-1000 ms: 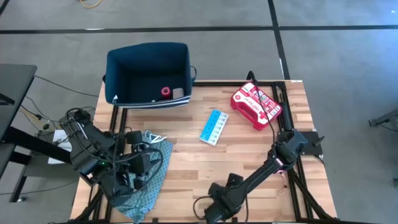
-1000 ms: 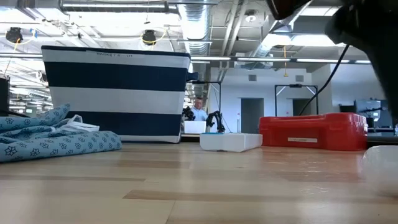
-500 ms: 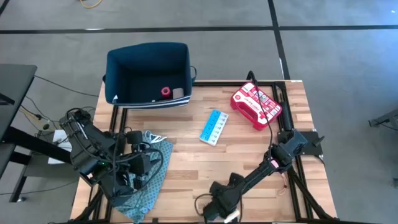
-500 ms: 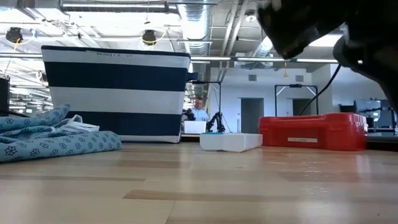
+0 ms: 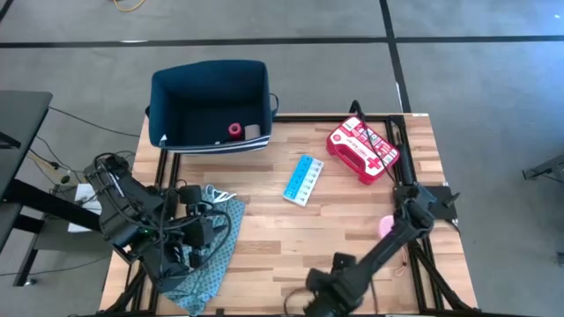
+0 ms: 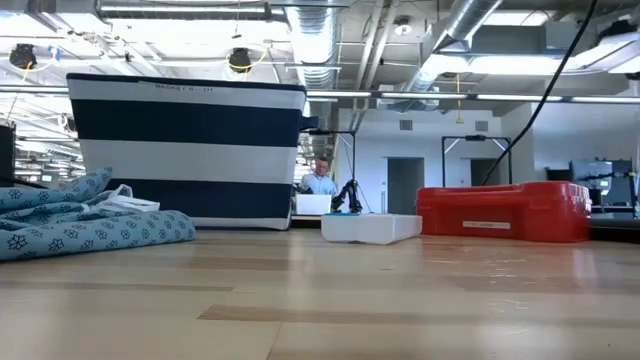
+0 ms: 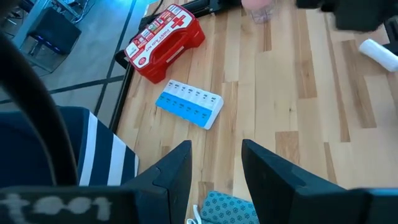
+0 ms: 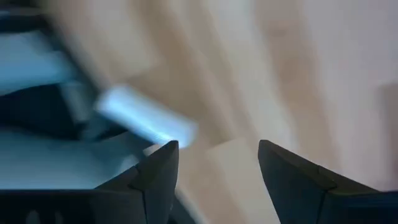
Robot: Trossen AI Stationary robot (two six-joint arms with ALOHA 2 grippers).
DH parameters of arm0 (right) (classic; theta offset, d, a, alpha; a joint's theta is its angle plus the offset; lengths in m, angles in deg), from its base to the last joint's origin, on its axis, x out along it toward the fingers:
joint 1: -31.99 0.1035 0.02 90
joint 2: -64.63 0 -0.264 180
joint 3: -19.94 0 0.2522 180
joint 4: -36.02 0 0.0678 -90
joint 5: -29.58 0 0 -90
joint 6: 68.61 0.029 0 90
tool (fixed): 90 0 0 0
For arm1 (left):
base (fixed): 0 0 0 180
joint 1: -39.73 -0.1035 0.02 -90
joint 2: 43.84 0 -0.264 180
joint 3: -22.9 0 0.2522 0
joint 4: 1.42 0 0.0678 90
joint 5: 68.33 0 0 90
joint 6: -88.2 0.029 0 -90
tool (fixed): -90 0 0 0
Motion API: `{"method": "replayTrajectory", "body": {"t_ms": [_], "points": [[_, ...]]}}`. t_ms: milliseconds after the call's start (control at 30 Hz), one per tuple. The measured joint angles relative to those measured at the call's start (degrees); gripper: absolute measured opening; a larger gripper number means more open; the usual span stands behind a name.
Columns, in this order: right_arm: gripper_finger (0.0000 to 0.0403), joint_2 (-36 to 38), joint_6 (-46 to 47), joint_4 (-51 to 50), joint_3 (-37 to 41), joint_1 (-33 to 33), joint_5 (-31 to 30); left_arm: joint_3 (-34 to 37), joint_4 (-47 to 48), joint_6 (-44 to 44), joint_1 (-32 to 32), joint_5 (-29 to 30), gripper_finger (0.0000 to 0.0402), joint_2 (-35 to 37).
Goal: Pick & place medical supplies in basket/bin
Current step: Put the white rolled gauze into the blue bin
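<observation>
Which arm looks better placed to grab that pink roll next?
The right arm. The pink roll lies at the table's right edge, right beside that arm, whose open right tool is at the near edge. The left tool sits over the teal cloth on the far left.

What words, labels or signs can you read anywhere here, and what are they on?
Bin: a small dark line of print runs along its top rim in the low view, too small to read.
Red first-aid case: red cross symbol and red printing on the lid, too blurred to read.
Same case, front side in the low view: a small pale label, unreadable.
Light blue pill box: small marks on the compartments, too small to read.
Nothing is legible.
</observation>
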Motion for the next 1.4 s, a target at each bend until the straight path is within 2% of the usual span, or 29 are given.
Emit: {"method": "replayTrajectory", "body": {"t_ms": [167,300,467,767,1033,1200,1400], "points": [[0.0216,-1.54,-5.33,7.54,1.14,3.98,-1.7,0.0,0.02,-0.22,0.02,-0.43,0.013,0.0],[0.0217,-4.22,-10.31,12.9,1.93,4.79,-1.66,0.0,0.02,-0.29,0.04,-0.08,0.013,0.0],[0.0215,-6.85,-11.91,10.58,1.91,3.62,-2.01,0.0,0.0,0.12,-0.22,2.14,0.013,-0.02],[0.0214,-8.96,-13.47,9.71,2.2,2.97,-0.33,0.0,0.02,0.39,-0.24,1.75,0.013,0.0],[0.021,-8.28,-11.57,16.21,7.07,1.46,-1.29,0.0,0.02,0.45,-0.24,1.68,0.013,0.0],[0.0171,-8.23,-9.52,17.12,7.85,0.56,-2.54,0.0,0.01,0.05,-0.24,2.29,0.013,-0.01],[0.0088,-8.41,-10.63,16.38,7.23,-1.53,-2.5,0.0,0.01,-0.09,-0.24,4.64,0.013,-0.02]]}}
